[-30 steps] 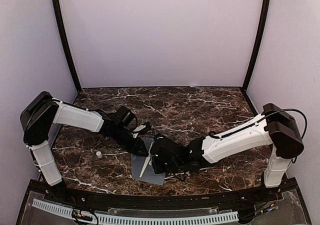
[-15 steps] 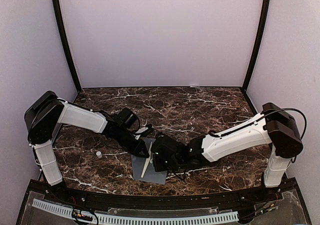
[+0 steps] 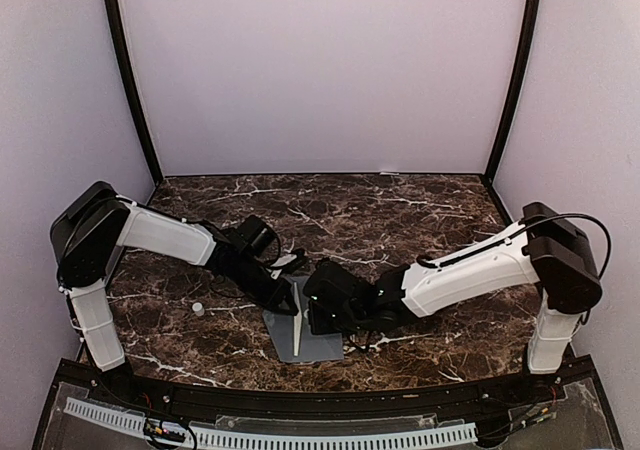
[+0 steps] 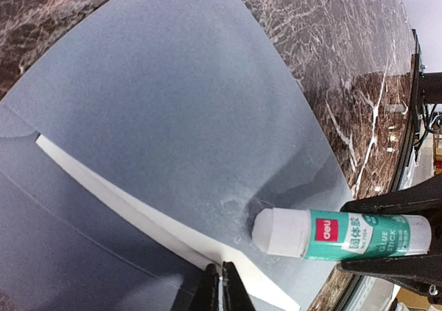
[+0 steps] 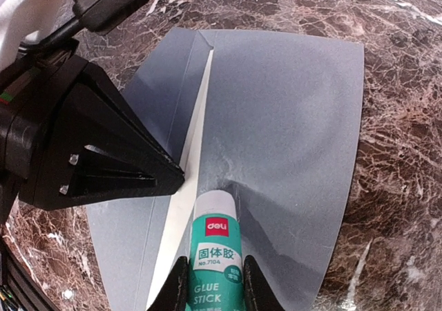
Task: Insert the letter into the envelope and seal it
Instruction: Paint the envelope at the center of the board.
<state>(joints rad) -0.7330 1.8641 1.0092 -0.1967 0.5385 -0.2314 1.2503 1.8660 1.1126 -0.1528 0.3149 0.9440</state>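
Observation:
The grey-blue envelope point(image 3: 322, 346) lies flat near the table's front edge, its flap point(image 4: 173, 97) spread open. A narrow cream strip of the letter point(image 4: 138, 204) shows along the pocket's mouth; the rest of the sheet is hidden inside. My left gripper point(image 4: 222, 283) is shut, its tips pressed down at the edge of that strip. My right gripper point(image 5: 214, 287) is shut on a green-and-white glue stick point(image 5: 215, 256), whose white tip point(image 4: 277, 231) touches the flap point(image 5: 290, 117) just beside the letter point(image 5: 197, 138). In the top view both grippers meet over the envelope, left gripper point(image 3: 293, 308) and right gripper point(image 3: 314, 319).
A small white cap point(image 3: 198, 309) lies on the dark marble table point(image 3: 400, 220) to the left of the envelope. The table's front rim point(image 4: 407, 117) runs close by the envelope. Both arms meet low over the front middle.
My left gripper has closed and settled on the letter's edge. The right gripper has carried the glue stick a little farther from the front edge along the flap.

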